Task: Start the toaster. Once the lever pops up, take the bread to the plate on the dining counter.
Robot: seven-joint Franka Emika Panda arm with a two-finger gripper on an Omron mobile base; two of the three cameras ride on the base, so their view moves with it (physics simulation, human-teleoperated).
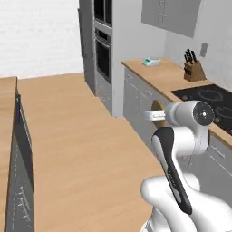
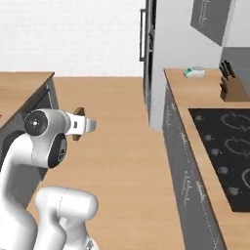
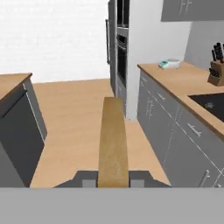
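- Right now we carry the thin tan-brown slice of bread [image 3: 113,144] edge-on in the two-finger gripper [image 3: 113,181], whose jaws are clamped on its lower end.
- We see the slice jutting from the hand in mid-air over the wooden floor, between the grey cabinets under the wooden counter with the black hob [image 1: 206,97] and the light wooden island top [image 1: 7,90].
- We judge that a quick swing could let it pivot or slip, since only one end is pinched.
- On the hob counter, a wooden knife block [image 2: 230,88] holds dark-handled knives.
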